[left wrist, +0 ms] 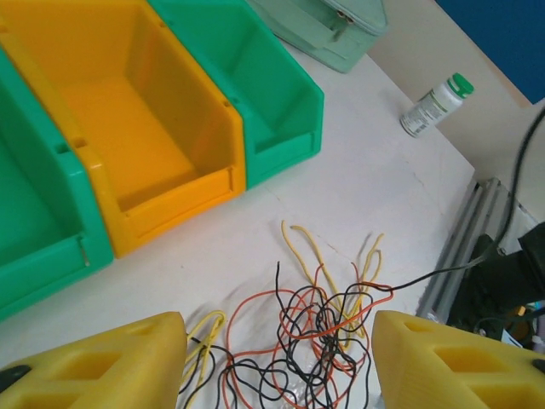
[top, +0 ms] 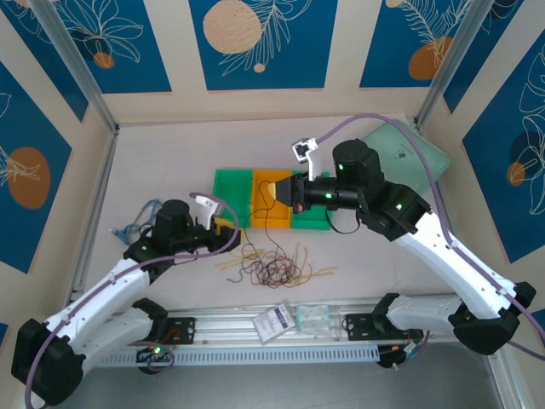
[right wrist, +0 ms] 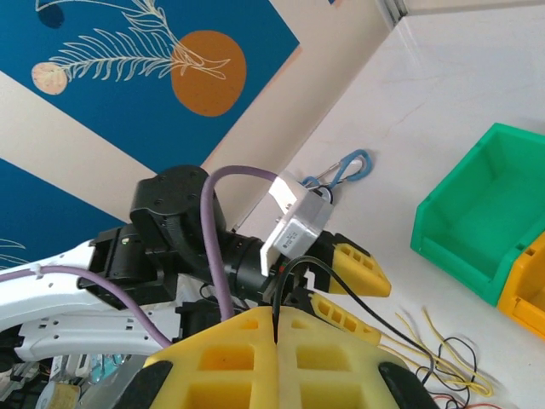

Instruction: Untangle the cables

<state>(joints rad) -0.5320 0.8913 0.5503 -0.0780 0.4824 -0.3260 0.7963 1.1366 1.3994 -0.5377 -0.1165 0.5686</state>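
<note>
Yellow, red and black cables [left wrist: 315, 328], orange bin [left wrist: 170, 192], green bins [left wrist: 285, 145], blue leaf-patterned wall panels [top: 289, 51]

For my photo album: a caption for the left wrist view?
Open left gripper poised over tangled cables, orange bin beyond.

I watch from the top camera, high behind both arm bases, looking down over the whole table [top: 170, 153]. My left wrist camera hangs close above the cables [left wrist: 315, 332], facing the orange bin [left wrist: 128, 128]. My right wrist camera faces left across the table, toward the left arm [right wrist: 170, 230]. All three views share the cables.
</note>
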